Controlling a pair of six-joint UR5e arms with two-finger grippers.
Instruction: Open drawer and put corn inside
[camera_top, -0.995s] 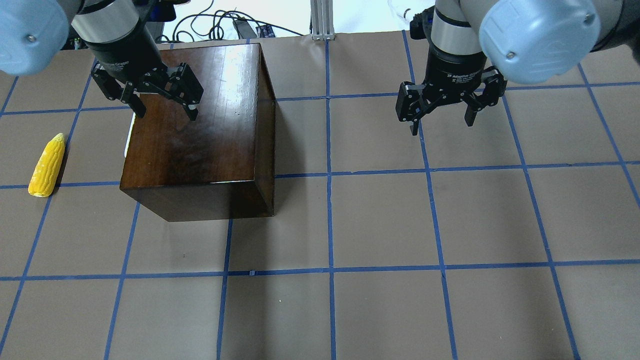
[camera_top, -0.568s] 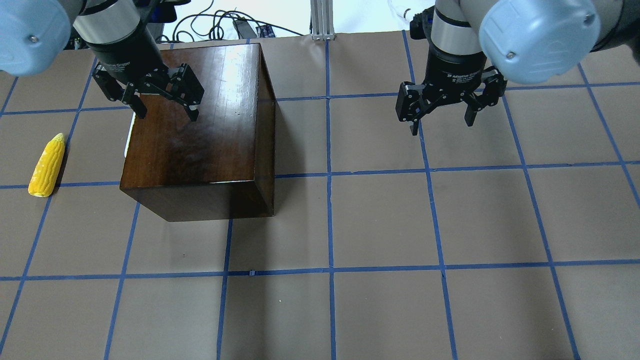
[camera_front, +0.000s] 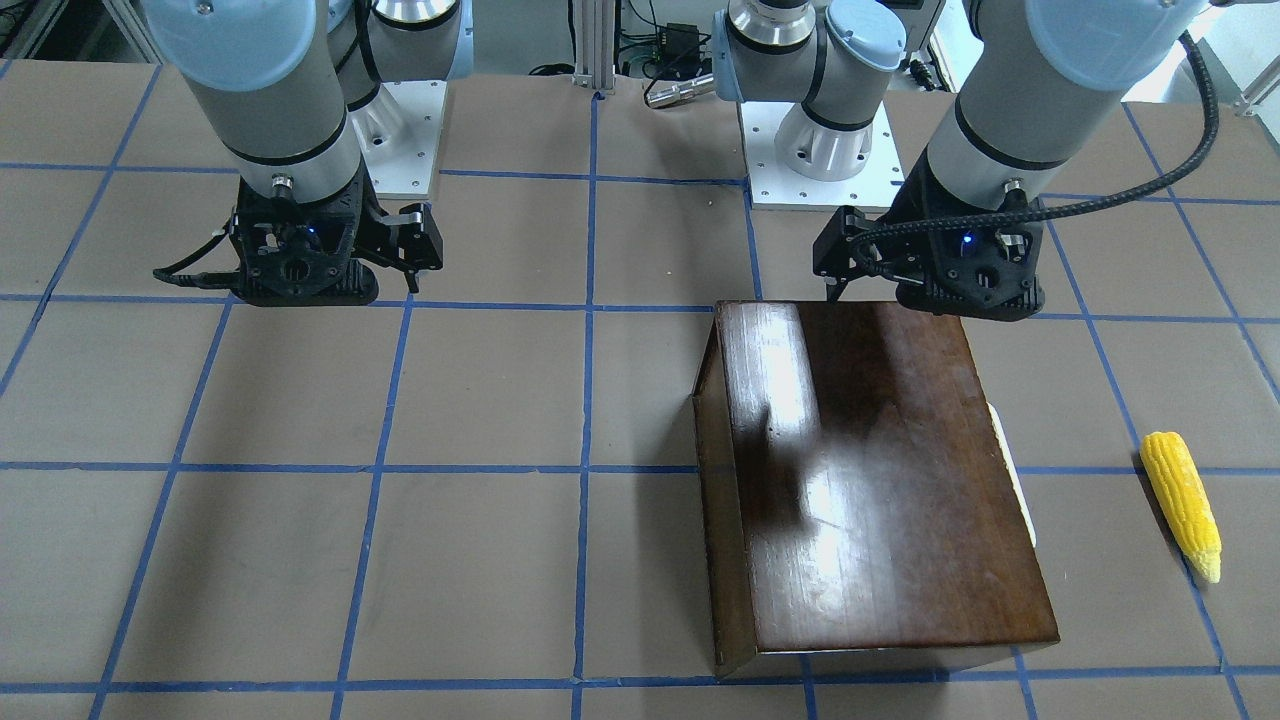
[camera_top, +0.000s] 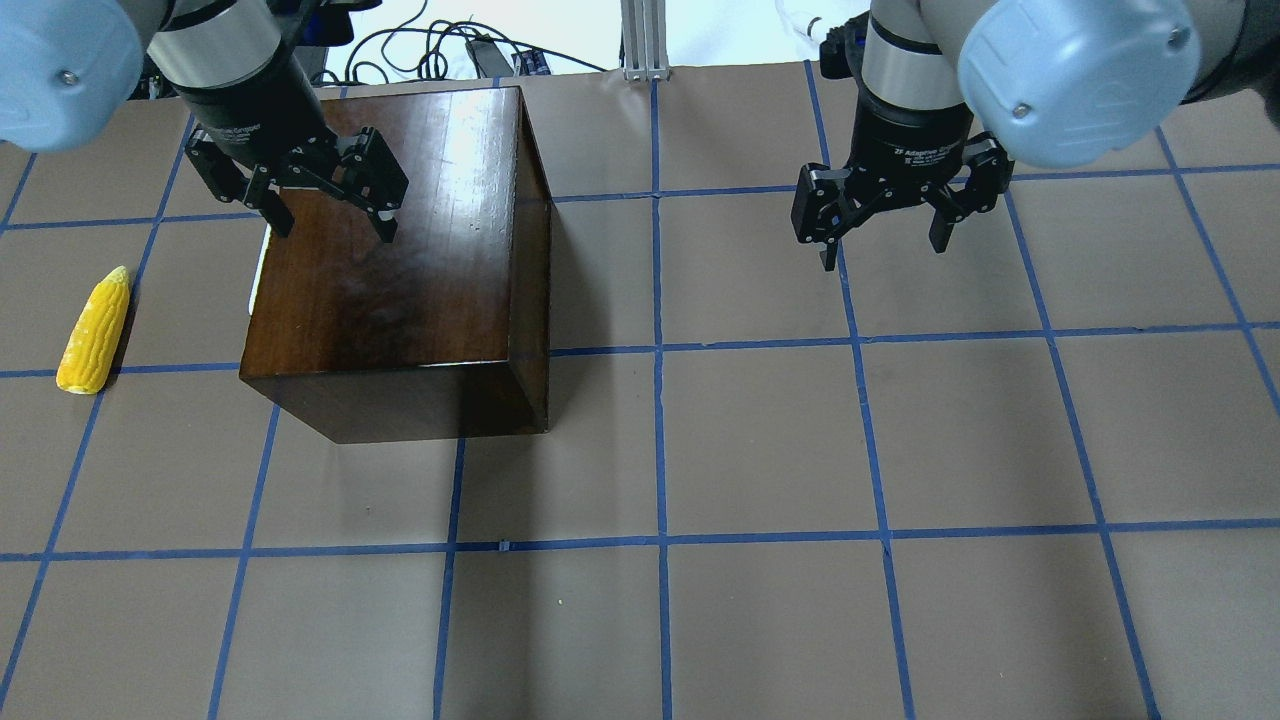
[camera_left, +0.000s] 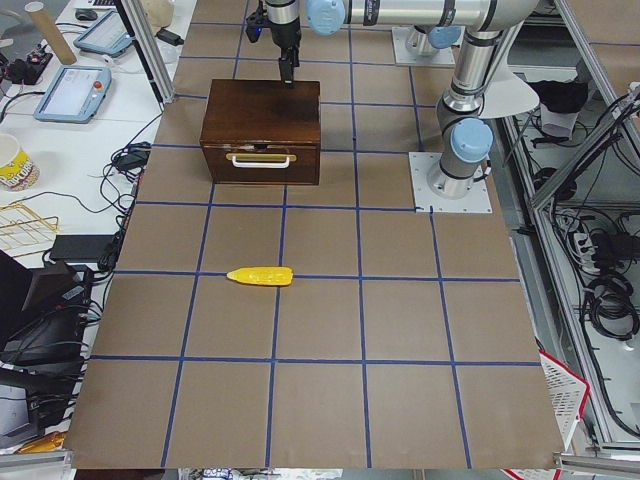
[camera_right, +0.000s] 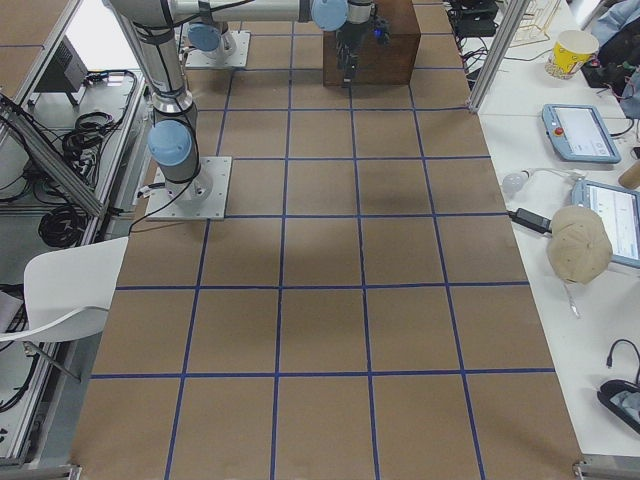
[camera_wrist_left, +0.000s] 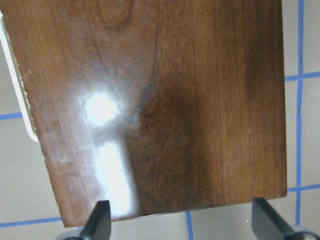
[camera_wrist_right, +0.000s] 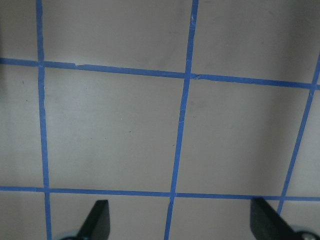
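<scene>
The glossy dark-brown box (camera_top: 400, 260) stands on the table, left of middle in the overhead view. Its drawer (camera_left: 262, 165) is shut; the pale handle (camera_left: 261, 158) faces the corn's side. The yellow corn (camera_top: 95, 330) lies on the table apart from the box, also seen in the front view (camera_front: 1182, 505). My left gripper (camera_top: 333, 218) is open and empty above the box's top near its edge; the wrist view shows the fingertips (camera_wrist_left: 100, 220) over the lid. My right gripper (camera_top: 885, 248) is open and empty above bare table.
The table is brown paper with a blue tape grid (camera_top: 660, 350). Cables (camera_top: 430, 55) and an aluminium post (camera_top: 645, 40) lie past the table edge beside the box. The arm bases (camera_front: 810, 150) stand on white plates.
The left gripper has shifted only very slightly over the box. The box, corn and right gripper have not moved.
</scene>
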